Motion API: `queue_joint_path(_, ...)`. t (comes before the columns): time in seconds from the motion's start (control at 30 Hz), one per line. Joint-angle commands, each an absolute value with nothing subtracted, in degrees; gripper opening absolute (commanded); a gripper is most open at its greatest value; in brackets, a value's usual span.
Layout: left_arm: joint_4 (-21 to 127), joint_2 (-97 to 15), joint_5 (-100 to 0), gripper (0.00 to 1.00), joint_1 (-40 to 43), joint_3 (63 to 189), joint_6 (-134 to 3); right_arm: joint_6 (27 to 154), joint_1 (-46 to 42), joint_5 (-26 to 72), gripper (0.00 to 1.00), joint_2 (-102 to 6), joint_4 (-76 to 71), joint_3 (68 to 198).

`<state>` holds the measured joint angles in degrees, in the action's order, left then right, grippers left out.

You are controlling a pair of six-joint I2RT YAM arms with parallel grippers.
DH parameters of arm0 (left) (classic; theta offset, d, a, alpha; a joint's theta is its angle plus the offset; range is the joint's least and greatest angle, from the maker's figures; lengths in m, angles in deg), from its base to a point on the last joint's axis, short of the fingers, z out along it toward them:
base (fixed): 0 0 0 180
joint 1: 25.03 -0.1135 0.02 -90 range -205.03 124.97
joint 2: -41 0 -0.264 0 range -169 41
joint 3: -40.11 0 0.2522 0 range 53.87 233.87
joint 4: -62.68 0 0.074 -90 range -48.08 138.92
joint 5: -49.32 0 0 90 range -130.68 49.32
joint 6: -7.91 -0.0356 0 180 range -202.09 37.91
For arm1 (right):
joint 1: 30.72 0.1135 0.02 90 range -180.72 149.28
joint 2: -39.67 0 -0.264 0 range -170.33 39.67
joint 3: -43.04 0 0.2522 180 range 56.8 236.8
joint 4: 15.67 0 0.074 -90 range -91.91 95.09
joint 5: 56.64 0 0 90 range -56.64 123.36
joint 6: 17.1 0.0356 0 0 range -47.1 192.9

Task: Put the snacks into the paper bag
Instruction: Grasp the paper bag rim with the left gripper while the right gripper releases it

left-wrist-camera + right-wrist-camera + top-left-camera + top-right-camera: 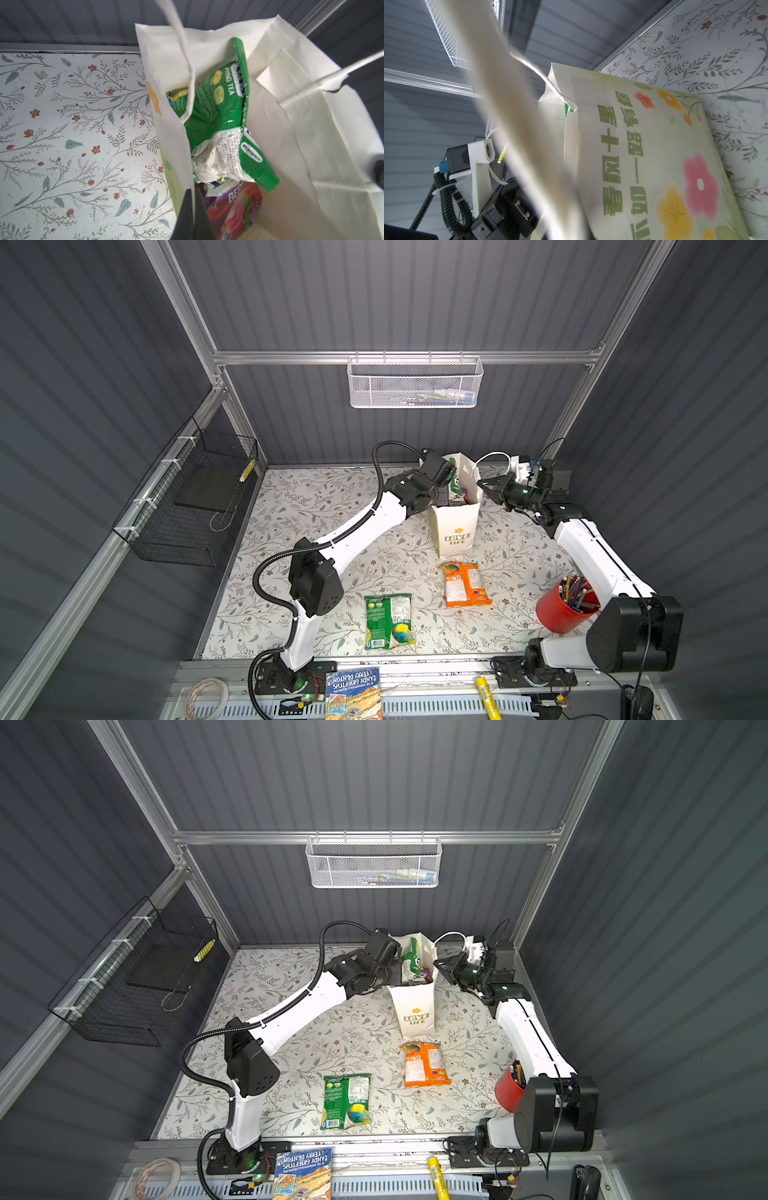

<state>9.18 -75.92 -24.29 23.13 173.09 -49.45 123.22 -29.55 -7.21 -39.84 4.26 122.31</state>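
Observation:
The white paper bag (pixel 455 531) (pixel 415 1011) stands upright at the back of the table, mouth held wide. My left gripper (pixel 193 192) (pixel 444 486) is shut on the bag's left wall, paper pinched between its dark fingers. At the bag's right side, my right gripper (pixel 483 485) is shut on the paper rim by the white cord handle (pixel 512 124), which blurs across the right wrist view and hides the jaws. Inside the bag (pixel 301 124) a green snack packet (pixel 220 108) lies over a magenta one (pixel 234 205). A green packet (pixel 388 620) and an orange packet (pixel 463 583) lie flat on the table in front.
A red pencil cup (pixel 563 610) stands beside the right arm. A blue-covered book (pixel 353 693), a yellow marker (pixel 484 691) and a tape roll (pixel 208 697) lie along the front rail. A white mesh basket (pixel 415 383) hangs on the back wall, a black wire basket (pixel 187 506) on the left.

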Motion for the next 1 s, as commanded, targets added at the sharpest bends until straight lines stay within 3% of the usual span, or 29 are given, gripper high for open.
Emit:
queue_joint_path(0.0,11.20,-75.74,-25.31,0.00,22.77,175.96,-52.68,121.49,-29.40,-8.21,0.00,-38.38,1.07,124.36)
queue_joint_path(0.37,7.39,-73.47,-15.42,0.00,20.40,177.58,-59.06,116.08,-27.70,-5.70,0.00,-37.88,6.29,127.19)
queue_joint_path(0.63,5.92,-71.99,-21.77,0.00,14.62,179.27,-60.43,114.74,-19.29,-0.27,0.00,-41.43,10.71,137.00)
queue_joint_path(0.73,2.67,-71.36,-19.25,0.00,14.35,183.33,-61.11,114.80,-16.22,0.09,0.00,-42.37,11.78,141.19)
queue_joint_path(0.97,6.95,-60.18,-14.12,0.00,14.35,168.61,-61.84,113.77,-14.13,1.08,0.00,-41.92,12.36,137.85)
